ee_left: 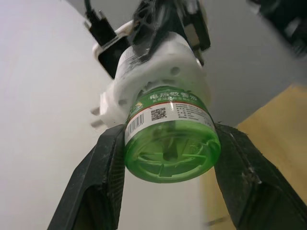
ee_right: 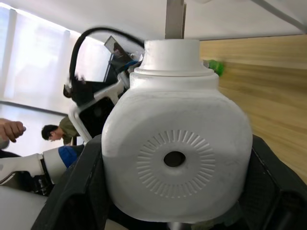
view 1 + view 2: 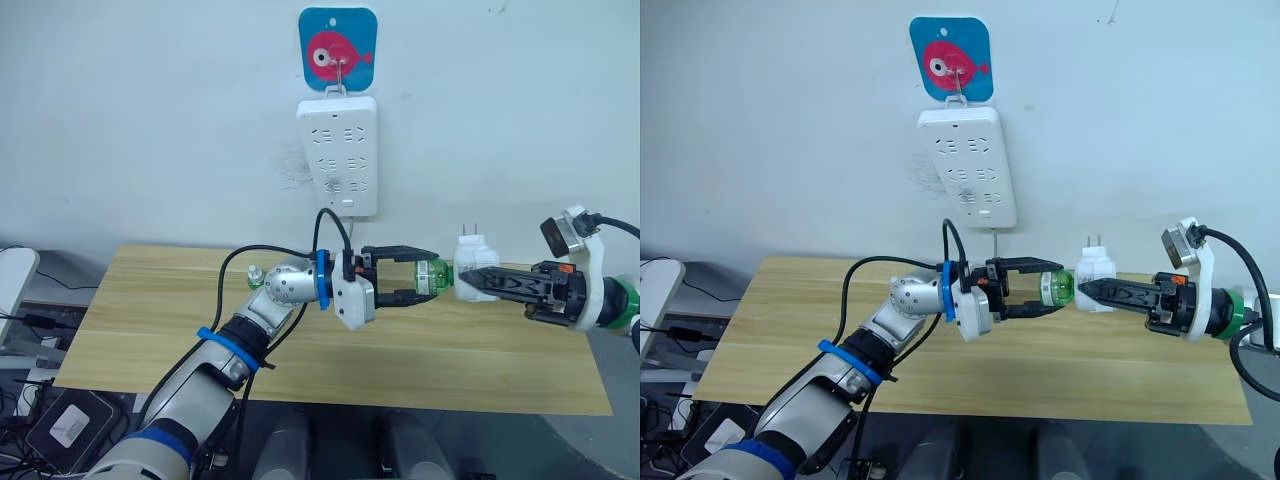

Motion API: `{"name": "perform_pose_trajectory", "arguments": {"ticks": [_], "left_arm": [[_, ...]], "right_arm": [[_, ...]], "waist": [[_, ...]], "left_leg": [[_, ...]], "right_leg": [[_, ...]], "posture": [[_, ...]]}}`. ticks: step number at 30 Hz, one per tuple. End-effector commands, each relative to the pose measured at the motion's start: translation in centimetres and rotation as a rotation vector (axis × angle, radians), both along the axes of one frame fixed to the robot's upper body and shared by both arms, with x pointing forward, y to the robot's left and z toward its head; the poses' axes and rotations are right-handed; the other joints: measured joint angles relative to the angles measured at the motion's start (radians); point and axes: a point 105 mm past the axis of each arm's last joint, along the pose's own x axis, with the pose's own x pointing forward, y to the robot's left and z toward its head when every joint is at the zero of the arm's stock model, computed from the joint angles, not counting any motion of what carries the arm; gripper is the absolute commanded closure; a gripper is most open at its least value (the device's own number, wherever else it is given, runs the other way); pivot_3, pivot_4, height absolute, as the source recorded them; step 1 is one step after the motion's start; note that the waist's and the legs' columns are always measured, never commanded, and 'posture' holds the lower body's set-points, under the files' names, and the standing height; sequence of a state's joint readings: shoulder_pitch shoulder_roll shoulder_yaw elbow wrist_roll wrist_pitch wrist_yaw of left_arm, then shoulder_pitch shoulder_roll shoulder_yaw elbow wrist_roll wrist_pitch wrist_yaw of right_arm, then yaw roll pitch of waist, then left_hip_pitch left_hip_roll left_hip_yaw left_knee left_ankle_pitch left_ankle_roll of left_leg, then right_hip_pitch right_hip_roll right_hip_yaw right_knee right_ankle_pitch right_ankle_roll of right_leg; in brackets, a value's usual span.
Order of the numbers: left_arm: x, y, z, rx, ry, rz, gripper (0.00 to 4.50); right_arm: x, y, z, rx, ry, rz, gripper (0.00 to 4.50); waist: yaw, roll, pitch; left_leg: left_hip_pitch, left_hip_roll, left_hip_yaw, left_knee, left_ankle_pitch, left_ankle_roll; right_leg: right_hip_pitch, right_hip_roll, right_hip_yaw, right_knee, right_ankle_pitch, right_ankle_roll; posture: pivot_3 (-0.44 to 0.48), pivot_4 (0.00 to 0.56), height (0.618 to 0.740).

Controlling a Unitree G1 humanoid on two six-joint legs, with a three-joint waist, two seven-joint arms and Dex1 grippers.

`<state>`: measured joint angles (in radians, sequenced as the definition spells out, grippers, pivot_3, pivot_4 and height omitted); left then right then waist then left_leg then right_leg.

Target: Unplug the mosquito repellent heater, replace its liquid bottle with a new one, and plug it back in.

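While my right gripper (image 3: 478, 283) clamps the mosquito repellent heater (image 3: 470, 262) midair above the table (image 3: 150, 320), my left gripper (image 3: 425, 278) squeezes its liquid bottle (image 3: 436, 277); light, slick plastic, probably best gripped around the sidewall.

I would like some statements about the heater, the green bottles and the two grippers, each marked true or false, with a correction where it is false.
1. The right gripper holds the mosquito repellent heater above the table. True.
2. The heater is plugged into the power strip on the wall. False: it is unplugged, with its prongs bare and pointing up.
3. The left gripper is shut on a green bottle at the heater. True.
4. The left gripper is empty and open. False: its fingers clamp the bottle's sides.
5. A second green bottle with a white cap stands on the table behind the left arm. True.
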<state>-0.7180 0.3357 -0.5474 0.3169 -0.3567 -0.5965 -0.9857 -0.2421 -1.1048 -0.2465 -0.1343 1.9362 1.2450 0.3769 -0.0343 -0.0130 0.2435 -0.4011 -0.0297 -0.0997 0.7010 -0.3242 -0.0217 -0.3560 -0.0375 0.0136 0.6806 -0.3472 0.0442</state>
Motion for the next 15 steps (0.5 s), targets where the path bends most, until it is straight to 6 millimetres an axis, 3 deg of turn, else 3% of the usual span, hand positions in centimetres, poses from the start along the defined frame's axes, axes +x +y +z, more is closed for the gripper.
{"name": "perform_pose_trajectory", "arguments": {"ticks": [1,6,10,15], "left_arm": [[-0.4,0.3,3.4,0.017,0.429,-0.148,2.22],[-0.4,2.1,4.5,0.197,1.159,-0.314,2.22],[-0.5,3.0,4.3,0.257,1.416,-0.384,2.22],[-1.3,4.3,3.3,0.301,1.529,-0.409,2.22]], "right_arm": [[-0.4,0.2,0.3,-0.039,-0.028,0.041,1.51],[-0.2,0.0,0.6,-0.043,-0.045,0.056,1.51],[-0.3,0.1,0.9,-0.048,-0.052,0.078,1.51],[-0.4,0.0,1.1,-0.051,-0.053,0.086,1.51]], "waist": [[0.0,0.001,0.0],[-0.002,0.001,0.0],[-0.01,0.001,0.0],[-0.016,0.001,0.0]], "left_leg": [[0.0,0.0,-0.001,0.0,0.0,0.0],[0.0,0.0,-0.002,0.0,0.0,0.0],[0.0,0.0,-0.003,0.0,0.0,0.0],[0.001,-0.001,-0.001,0.0,0.0,0.0]], "right_leg": [[0.0,0.0,0.0,0.0,0.0,0.0],[0.001,0.001,-0.002,0.0,0.0,0.0],[0.001,0.002,-0.003,0.0,0.0,0.0],[0.0,0.002,-0.002,0.001,0.0,0.0]], "posture": [[-0.084,0.233,0.74],[-0.074,0.234,0.74],[-0.078,0.234,0.74],[-0.078,0.234,0.74]]}}
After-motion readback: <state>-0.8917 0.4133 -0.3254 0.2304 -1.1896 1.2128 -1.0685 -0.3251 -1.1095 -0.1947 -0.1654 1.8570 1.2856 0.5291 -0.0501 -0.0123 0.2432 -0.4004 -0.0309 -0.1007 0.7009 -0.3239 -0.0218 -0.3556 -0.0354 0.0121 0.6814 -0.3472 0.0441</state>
